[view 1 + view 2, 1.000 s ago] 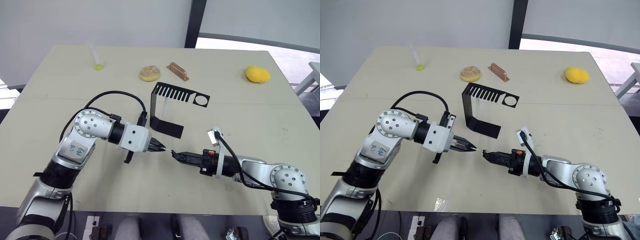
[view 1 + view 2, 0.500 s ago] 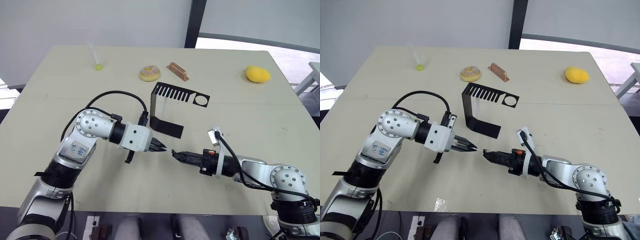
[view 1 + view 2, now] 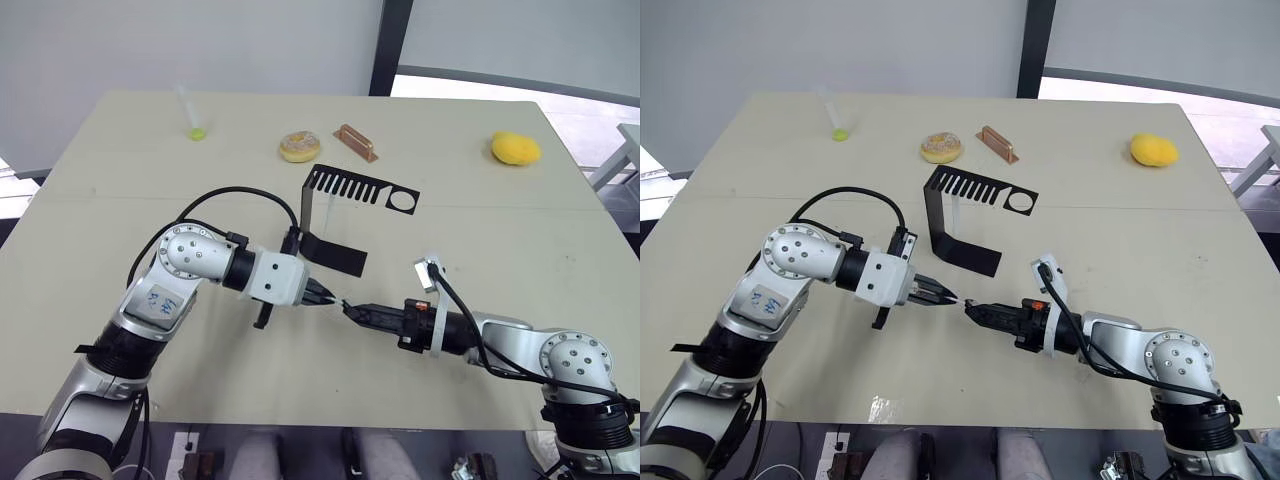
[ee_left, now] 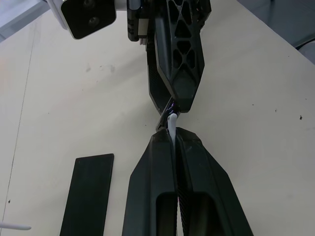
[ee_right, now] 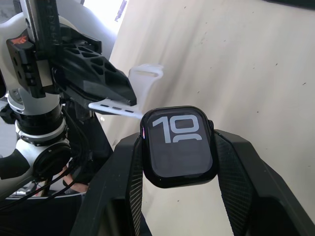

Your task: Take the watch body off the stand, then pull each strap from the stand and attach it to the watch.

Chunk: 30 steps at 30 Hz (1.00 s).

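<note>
Over the near middle of the table, the stand is already stripped of the watch body, now clamped in the right gripper. One strap, pinched by the left gripper, is pointed lengthwise at the case, seemingly not attached yet. The second strap's spot can't be made out.

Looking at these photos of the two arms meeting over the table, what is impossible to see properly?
- Head views: the thin white strap between the pincers is too small to show whether it has joined.
- Left wrist view: the left pincer hides most of the strap.
- Right wrist view: the small black rounded-square watch body has its sides covered by the right pincer.
</note>
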### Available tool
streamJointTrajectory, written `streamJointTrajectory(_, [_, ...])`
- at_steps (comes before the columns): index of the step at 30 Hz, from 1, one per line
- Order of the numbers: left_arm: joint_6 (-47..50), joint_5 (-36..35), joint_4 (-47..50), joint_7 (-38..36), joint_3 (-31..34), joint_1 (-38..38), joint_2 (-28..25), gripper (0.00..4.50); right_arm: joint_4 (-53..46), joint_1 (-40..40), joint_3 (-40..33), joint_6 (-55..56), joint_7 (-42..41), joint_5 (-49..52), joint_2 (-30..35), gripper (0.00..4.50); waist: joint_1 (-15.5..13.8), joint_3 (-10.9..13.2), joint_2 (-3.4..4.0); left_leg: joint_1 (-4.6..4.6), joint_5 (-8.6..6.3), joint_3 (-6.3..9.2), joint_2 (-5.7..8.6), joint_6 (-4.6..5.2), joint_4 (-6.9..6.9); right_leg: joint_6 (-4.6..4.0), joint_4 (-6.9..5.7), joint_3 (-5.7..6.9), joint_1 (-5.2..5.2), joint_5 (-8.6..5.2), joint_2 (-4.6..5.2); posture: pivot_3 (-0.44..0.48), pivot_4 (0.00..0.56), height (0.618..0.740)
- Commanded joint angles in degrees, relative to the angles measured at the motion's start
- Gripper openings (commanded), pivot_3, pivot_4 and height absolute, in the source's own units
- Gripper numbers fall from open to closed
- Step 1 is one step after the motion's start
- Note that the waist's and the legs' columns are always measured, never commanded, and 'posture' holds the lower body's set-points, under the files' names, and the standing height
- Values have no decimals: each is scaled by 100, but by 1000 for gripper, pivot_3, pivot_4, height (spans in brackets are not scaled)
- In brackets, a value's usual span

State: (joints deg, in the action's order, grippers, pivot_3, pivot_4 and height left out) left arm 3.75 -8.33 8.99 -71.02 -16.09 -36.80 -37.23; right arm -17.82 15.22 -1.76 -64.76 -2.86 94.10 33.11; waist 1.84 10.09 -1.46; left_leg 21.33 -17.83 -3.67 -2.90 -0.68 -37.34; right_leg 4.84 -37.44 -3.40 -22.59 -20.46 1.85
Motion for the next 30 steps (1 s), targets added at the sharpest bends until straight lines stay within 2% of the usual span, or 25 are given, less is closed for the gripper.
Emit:
streamJointTrajectory(1, [-53, 14, 56, 86, 84, -82, 12, 0, -242, -8, 6, 89, 22, 218, -4, 1587, -1, 0, 0, 0, 0, 0, 0, 0, 0, 0, 0, 0, 0, 0, 0, 0, 150, 740])
streamJointTrajectory(30, [156, 48, 342, 107, -40, -92, 118, 0, -274, -44, 106, 145, 23, 205, 11, 1587, -1, 0, 0, 0, 0, 0, 0, 0, 1, 0, 2, 0, 0, 0, 1, 0, 150, 740])
